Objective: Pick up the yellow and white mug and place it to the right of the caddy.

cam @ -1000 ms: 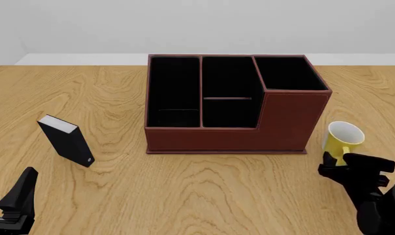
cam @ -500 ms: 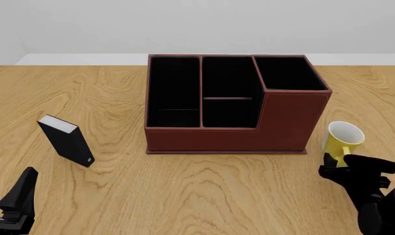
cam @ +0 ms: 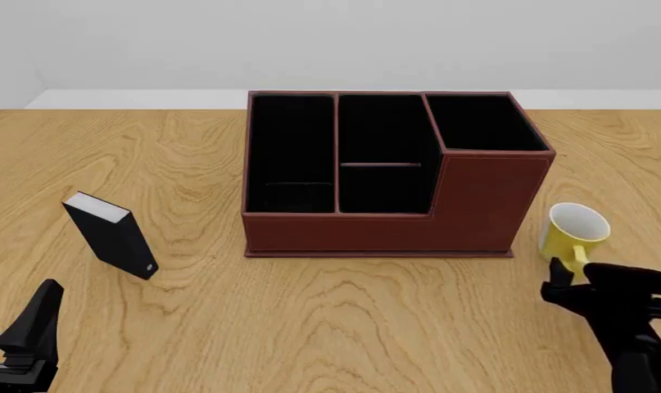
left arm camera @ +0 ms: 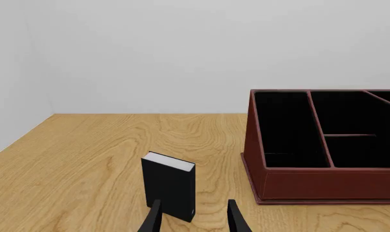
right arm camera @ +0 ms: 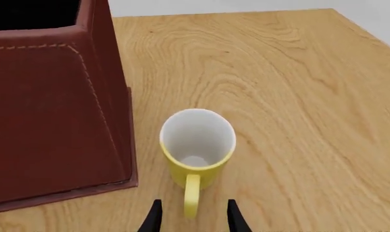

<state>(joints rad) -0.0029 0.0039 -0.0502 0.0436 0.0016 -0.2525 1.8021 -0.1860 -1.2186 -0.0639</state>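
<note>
Since the earlier frames the right gripper point(cam: 576, 282) has been drawn slightly back toward the near edge, so that more of the mug's handle is uncovered; nothing else is seen to have shifted.

From the left wrist, a small black white-topped block point(left arm camera: 169, 185) is seen upright on the wooden table point(left arm camera: 85, 159), just beyond the left gripper point(left arm camera: 192, 220), whose fingers are parted with nothing between them. To the right of the block, well apart from it, the caddy point(left arm camera: 324, 181) is shown with its black-lined compartments open upward.

In the front view, the yellow and white mug point(cam: 572, 233) stands upright just right of the caddy point(cam: 396, 221), near its front right corner and apart from it. Its long axis is vertical, its mouth faces up, and its handle points toward the near edge. The block point(cam: 111, 233) stands upright on the left side, far from the mug. Bare table point(cam: 341, 327) is left in front of the caddy and to the right of the mug up to the table's right edge.

From the right wrist, the mug point(right arm camera: 197, 152) is seen beside the caddy's side wall point(right arm camera: 53, 111), a narrow strip of table between them. The handle lies between the spread fingertips point(right arm camera: 154, 217) of the right gripper point(right arm camera: 192, 217); no contact with it can be made out, and nothing is grasped.
</note>
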